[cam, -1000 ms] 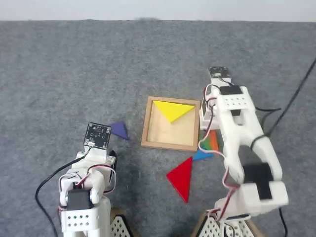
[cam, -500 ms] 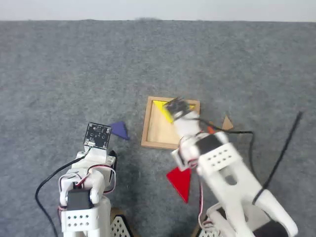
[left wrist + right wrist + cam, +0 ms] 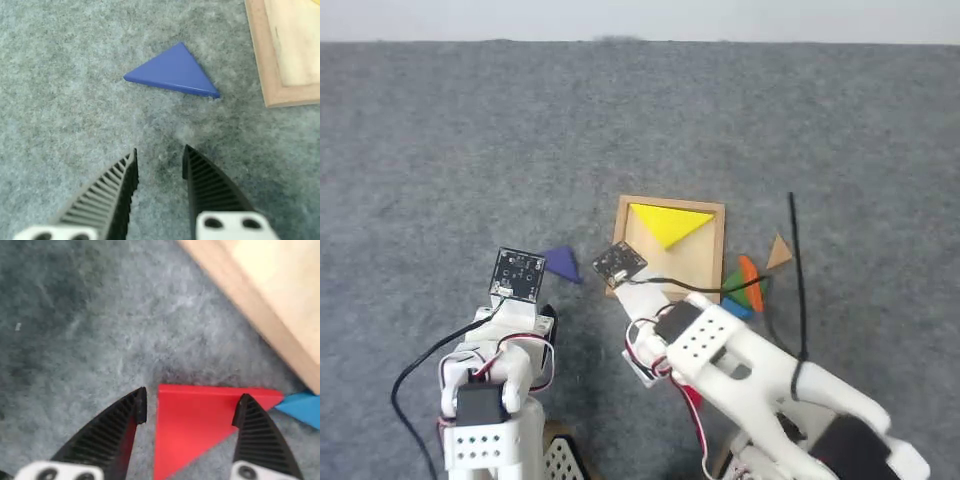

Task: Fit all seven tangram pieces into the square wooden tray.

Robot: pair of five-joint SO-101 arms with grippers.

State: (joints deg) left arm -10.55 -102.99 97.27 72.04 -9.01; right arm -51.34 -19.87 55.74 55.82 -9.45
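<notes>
Left gripper (image 3: 160,152): black serrated jaws parted, nothing btwn them, grey mat (image 3: 60,100) visible in gap. Taking gripper's pointing dir. as 12 o'clock: blue triangle (image 3: 172,72) lies flat on mat at approx. 12, ahead of fingertips, not touching them. Wooden tray (image 3: 260,60) at approx. 2 o'clock; corner and rim seen, pale floor inside. Triangle near tray's rim, apart from it.

White plastic arms (image 3: 720,350), black servo blocks (image 3: 478,405), red and black cables (image 3: 795,280), square black wrist boards (image 3: 518,274), left end effector (image 3: 159,156) and right end effector (image 3: 190,402) with black ribbed fingers (image 3: 120,192)
</notes>
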